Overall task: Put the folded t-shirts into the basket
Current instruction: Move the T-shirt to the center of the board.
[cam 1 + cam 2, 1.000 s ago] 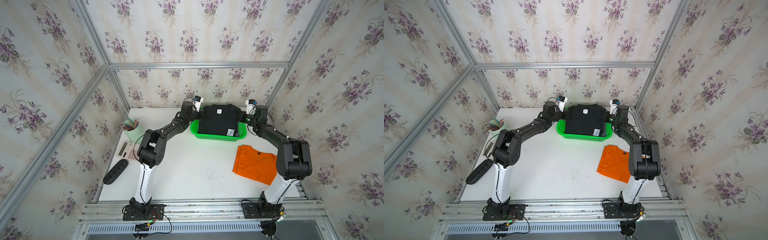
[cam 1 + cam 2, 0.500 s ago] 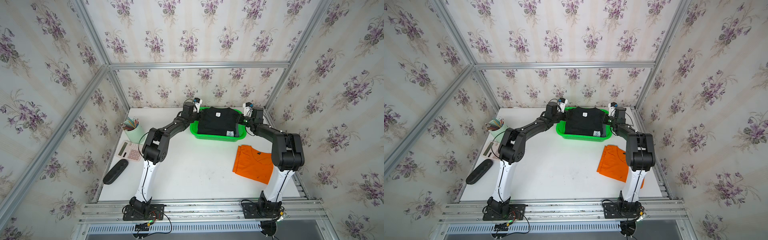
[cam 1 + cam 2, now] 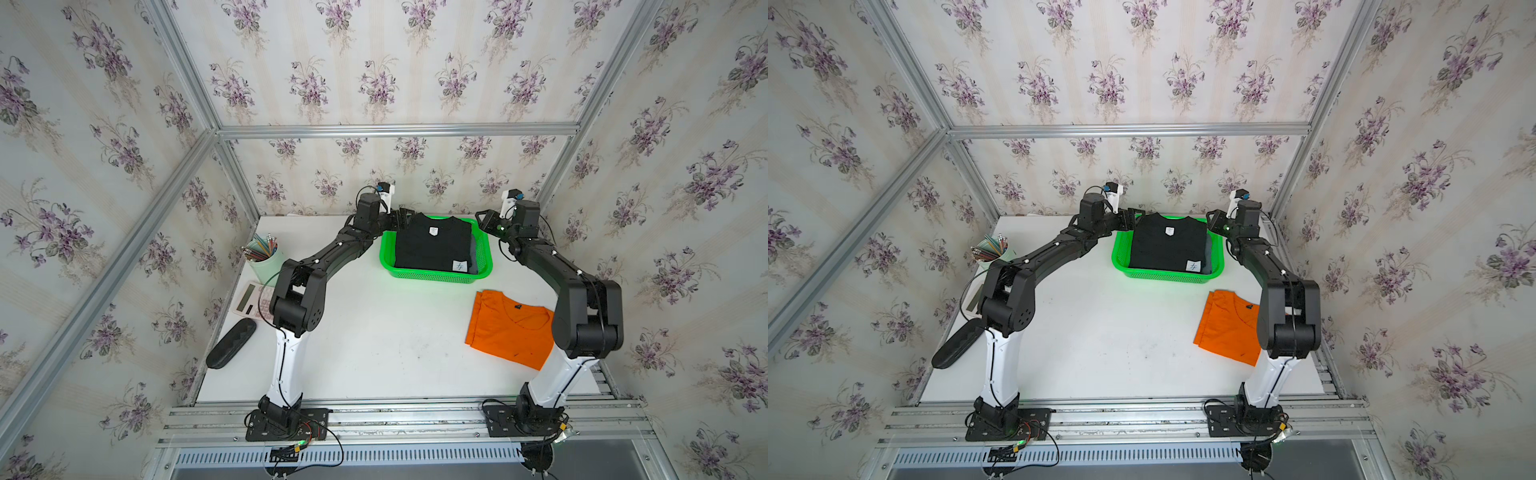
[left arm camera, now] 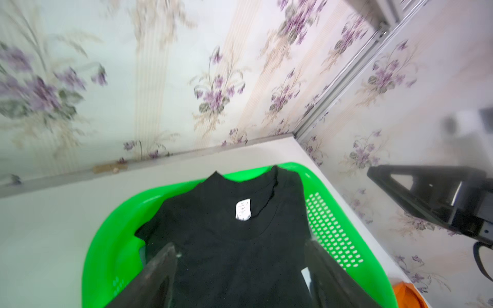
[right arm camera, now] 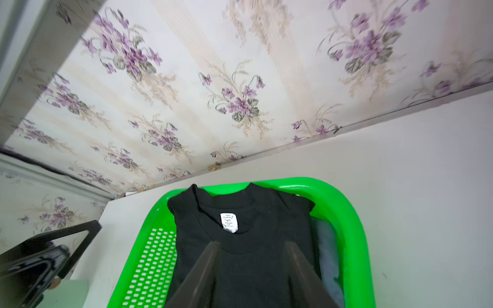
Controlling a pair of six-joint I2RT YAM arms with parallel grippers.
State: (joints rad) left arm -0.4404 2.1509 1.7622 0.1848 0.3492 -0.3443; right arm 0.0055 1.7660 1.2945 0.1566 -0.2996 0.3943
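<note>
I see the black tee (image 3: 432, 245) lying flat in the green basket (image 3: 436, 277) at the far side of the table (image 3: 374, 353). It rests on the grey-blue tee (image 5: 326, 248), which shows only as a strip along one edge. The collar of the black one rides up against the far rim.

A white neck label (image 5: 229, 222) sits inside that collar. It carries small dark print, but I cannot read it in either wrist view. At the near hem, a white square patch (image 3: 459, 266) bears a thin dark mark that I cannot make out as letters.

The orange tee (image 3: 511, 328) lies on the table nearer the robot's base, apart from the basket and partly behind the right arm. It has a tiny dark tag (image 3: 518, 306) at the V-neck, too small to read.

The left gripper (image 4: 240, 245) hangs over the black tee with its fingers spread wide and nothing between them. The right gripper (image 5: 251, 244) hangs at the opposite side of the basket, fingers parted less widely, also pinching nothing.
</note>
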